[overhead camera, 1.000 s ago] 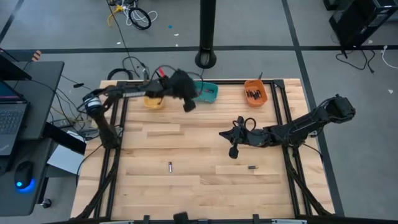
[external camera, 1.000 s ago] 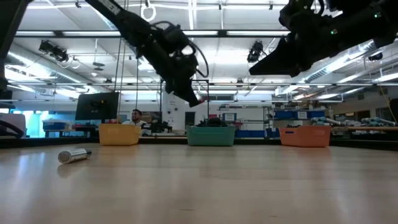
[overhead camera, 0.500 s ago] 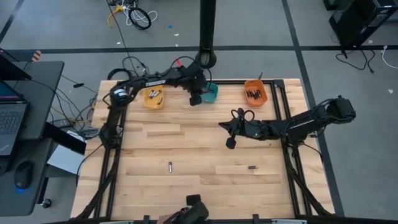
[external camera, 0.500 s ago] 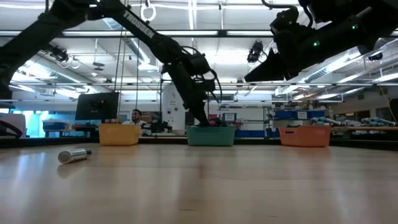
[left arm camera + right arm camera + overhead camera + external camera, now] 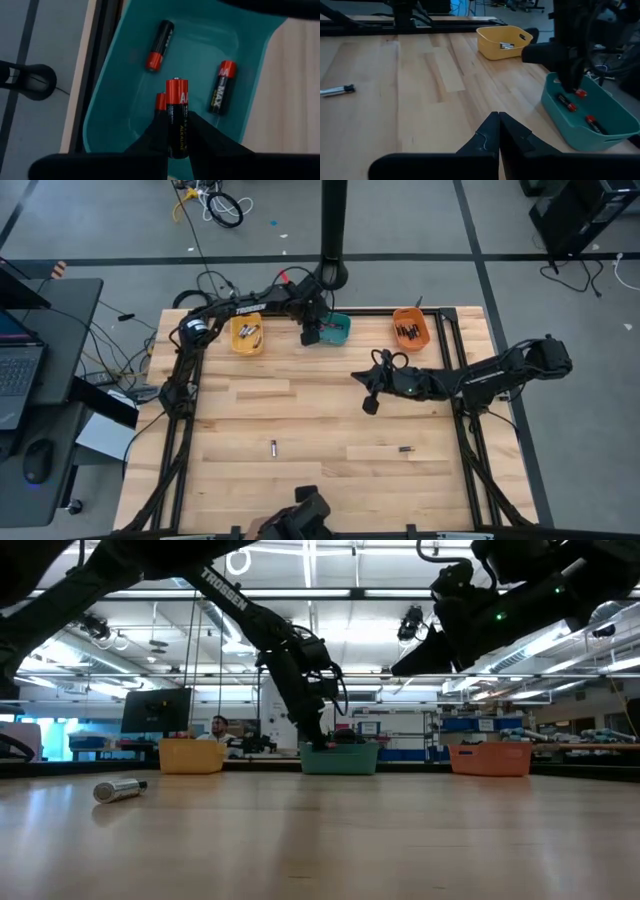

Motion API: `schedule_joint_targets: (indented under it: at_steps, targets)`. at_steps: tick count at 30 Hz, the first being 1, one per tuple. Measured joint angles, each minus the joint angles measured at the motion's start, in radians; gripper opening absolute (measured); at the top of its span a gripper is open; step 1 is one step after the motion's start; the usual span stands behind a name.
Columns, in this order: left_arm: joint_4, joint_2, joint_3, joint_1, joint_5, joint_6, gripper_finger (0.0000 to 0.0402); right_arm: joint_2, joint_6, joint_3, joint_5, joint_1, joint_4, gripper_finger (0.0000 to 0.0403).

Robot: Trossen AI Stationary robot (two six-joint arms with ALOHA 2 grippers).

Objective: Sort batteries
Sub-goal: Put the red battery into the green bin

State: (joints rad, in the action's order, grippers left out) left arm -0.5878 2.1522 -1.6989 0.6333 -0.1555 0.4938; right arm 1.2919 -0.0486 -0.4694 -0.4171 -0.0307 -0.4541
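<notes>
Over the far teal bin | left gripper pinching red-tipped battery mid-barrel | likely light, rigid, slick, prone to roll: grip across its middle | right gripper pressed together, mid-table, empty | loose batteries near

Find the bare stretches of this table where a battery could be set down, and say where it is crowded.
Free: the near strip below the silver battery and dark battery, and the left side between yellow bin and silver battery. Crowded: the far edge, where the left gripper holds a battery over the teal bin, beside the orange bin; the right gripper occupies centre-right.
</notes>
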Motion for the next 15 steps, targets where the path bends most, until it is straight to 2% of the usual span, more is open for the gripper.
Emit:
schedule_joint_targets:
  at_steps: [9, 15]
  targets:
    - [-0.030, 0.002, 0.001, 0.004, -0.003, 0.027, 0.0049, 0.000, -0.002, 0.000, 0.026, 0.016, 0.000, 0.0011]
    - [-0.041, 0.002, 0.001, 0.004, -0.003, 0.026, 0.0076, 0.000, -0.011, 0.000, 0.026, 0.016, 0.000, 0.0012]
